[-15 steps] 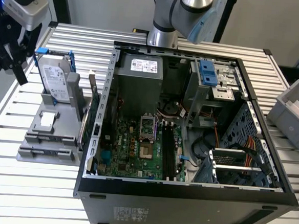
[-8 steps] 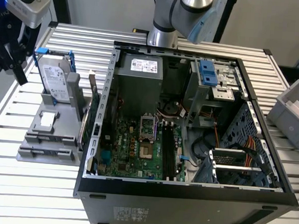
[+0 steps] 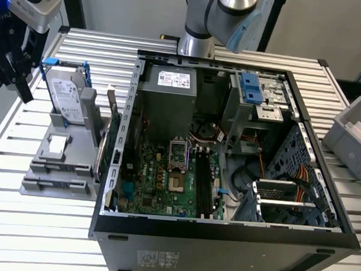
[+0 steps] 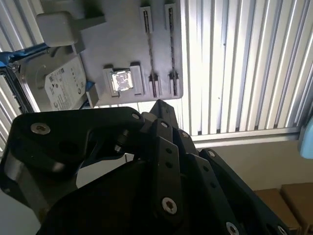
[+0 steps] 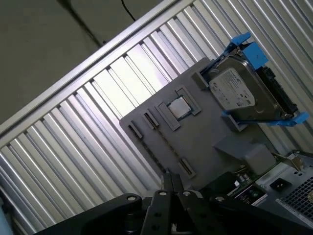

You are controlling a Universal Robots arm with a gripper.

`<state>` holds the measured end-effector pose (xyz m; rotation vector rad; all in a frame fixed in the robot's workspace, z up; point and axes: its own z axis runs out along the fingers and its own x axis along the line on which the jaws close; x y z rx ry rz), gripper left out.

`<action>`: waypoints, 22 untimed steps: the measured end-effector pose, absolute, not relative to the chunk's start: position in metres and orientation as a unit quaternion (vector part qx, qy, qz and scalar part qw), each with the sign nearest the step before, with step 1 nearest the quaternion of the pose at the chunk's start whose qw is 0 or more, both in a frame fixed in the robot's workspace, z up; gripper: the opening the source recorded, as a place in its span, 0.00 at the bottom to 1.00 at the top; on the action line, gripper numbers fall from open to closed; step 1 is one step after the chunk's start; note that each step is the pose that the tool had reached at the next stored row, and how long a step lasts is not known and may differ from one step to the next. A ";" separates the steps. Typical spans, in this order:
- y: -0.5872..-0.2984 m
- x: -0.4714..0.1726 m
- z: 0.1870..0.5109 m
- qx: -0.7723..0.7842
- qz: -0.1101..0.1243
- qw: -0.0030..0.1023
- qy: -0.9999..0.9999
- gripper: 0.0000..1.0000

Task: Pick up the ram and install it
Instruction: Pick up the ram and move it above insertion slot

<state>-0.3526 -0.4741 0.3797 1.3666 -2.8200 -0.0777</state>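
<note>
The gripper (image 5: 168,180) hangs near the grey tray (image 5: 205,142) and hard drive (image 5: 234,90) on the surface (image 3: 38,225), jaws narrow, pressed together, empty.

Silver-grey arm (image 3: 200,18) with pale blue joint cap (image 3: 244,30), black link plates (image 4: 166,166) with silver screws (image 4: 169,206)

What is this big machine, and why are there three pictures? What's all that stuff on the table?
It is a robot arm over a metal table. One picture comes from a camera off the arm; two come from cameras riding near the arm's wrist, looking past its gripper. On the table lies an open computer case with a green circuit board inside. Beside it, a grey tray holds a hard drive and a small square chip. The gripper hangs above that tray. It holds nothing.
</note>
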 end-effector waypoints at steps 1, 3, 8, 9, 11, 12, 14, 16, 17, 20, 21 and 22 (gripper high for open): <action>-0.474 -0.353 0.380 0.436 -0.025 0.003 -0.899 0.00; -0.474 -0.353 0.380 0.440 -0.025 0.004 -0.897 0.00; -0.474 -0.353 0.380 0.461 -0.025 0.004 -0.887 0.00; -0.474 -0.353 0.380 0.465 -0.025 0.004 -0.885 0.00; -0.474 -0.353 0.380 0.473 -0.025 0.005 -0.880 0.00; -0.474 -0.353 0.380 0.478 -0.025 0.005 -0.878 0.00; -0.474 -0.353 0.380 0.485 -0.025 0.005 -0.874 0.00; -0.474 -0.353 0.380 0.493 -0.025 0.005 -0.870 0.00; -0.474 -0.353 0.380 0.497 -0.025 0.005 -0.868 0.00; -0.474 -0.353 0.380 0.507 -0.024 0.005 -0.861 0.00; -0.474 -0.353 0.380 0.511 -0.024 0.006 -0.859 0.00; -0.474 -0.353 0.380 0.515 -0.024 0.006 -0.857 0.00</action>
